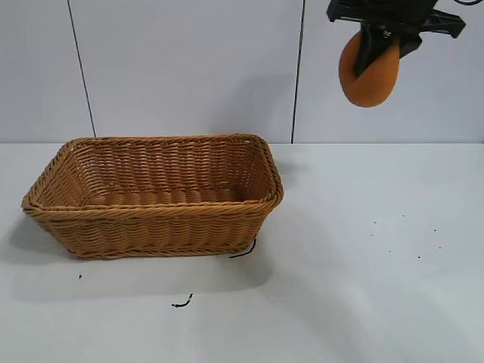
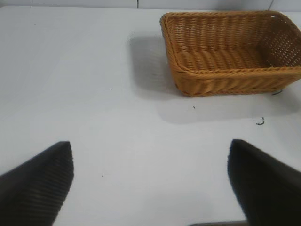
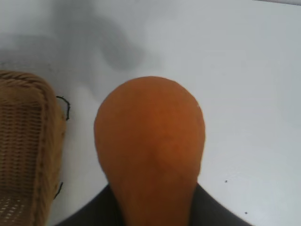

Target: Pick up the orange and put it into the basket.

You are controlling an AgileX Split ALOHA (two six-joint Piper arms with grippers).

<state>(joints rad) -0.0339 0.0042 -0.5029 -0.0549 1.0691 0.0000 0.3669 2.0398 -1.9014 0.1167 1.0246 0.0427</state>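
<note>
- The right gripper (image 1: 376,47) is high above the table (image 1: 363,287), at the top right of the exterior view, and its black fingers are clamped on the orange (image 1: 369,69).
- The orange hangs in the air with its rounded end pointing down, well clear of the table surface. One dark finger runs down the front of the fruit.
- In the right wrist view the orange (image 3: 150,146) fills the middle of the picture, with the dark gripper parts closing in on it at its narrow end.
- The basket (image 1: 155,195) sits on the table at the left, well apart from the orange and lower than it. Nothing can be seen inside it.
- The orange is to the right of the basket, past its right end rather than over it.
- A short piece of black thread (image 1: 243,251) pokes out at the basket's near right corner, and another bit (image 1: 182,302) lies on the table nearer the camera.
- The left gripper (image 2: 150,181) does not show in the exterior view. Its own camera shows its two dark fingers spread wide apart with nothing between them, looking across bare table towards the basket (image 2: 230,52).
</note>
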